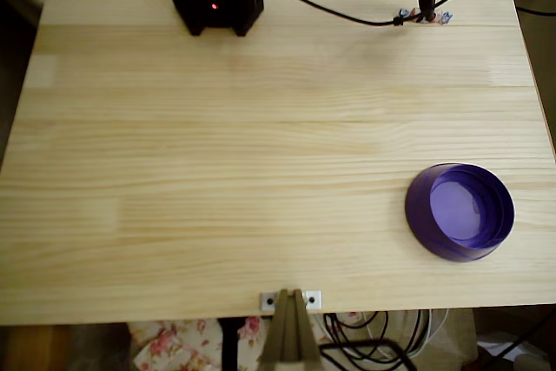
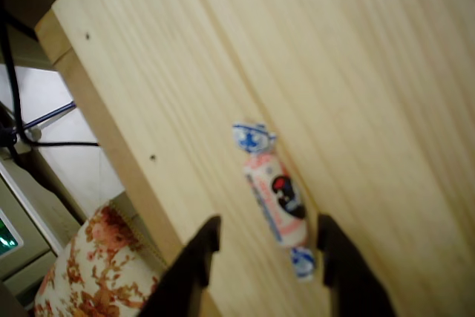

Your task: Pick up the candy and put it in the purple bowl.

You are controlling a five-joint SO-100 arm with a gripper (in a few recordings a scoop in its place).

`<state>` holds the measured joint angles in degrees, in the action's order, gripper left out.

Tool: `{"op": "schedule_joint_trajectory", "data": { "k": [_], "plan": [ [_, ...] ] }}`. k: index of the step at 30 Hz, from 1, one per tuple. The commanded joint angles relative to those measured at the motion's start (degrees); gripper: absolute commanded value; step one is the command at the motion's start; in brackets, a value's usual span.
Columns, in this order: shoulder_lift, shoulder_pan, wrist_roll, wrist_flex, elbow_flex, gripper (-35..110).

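Nothing is done yet: the gripper [image 2: 267,246] straddles the candy [image 2: 274,197] with jaws apart, ungrasped, well apart from the purple bowl [image 1: 419,215].

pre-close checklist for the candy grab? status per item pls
1. Small peach-white wrapped candy with blue twisted ends between the black pincer fingers: ok.
2. Pincer open: ok.
3. Fingers low enough to grip: cannot tell.
4. Candy near the pale wooden table's far edge, may get nudged off: not ok.
5. Round shallow purple plastic bowl upright, empty: ok.
6. Path to bowl free: ok.
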<state>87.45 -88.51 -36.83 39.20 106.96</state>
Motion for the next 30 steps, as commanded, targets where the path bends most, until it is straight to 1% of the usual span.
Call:
{"op": "schedule_joint_trajectory", "data": {
  "k": [1,8,14,22,30],
  "plan": [
    [1.8,-0.5,-1.4,-0.9,-0.4,20],
    [1.2,-0.3,-1.1,-2.6,0.8,19],
    [1.8,-0.6,0.8,-9.4,5.3,18],
    [1.1,-1.2,1.8,-11.7,6.5,18],
    [1.4,-1.6,1.4,-11.6,7.3,18]
  ]
}}
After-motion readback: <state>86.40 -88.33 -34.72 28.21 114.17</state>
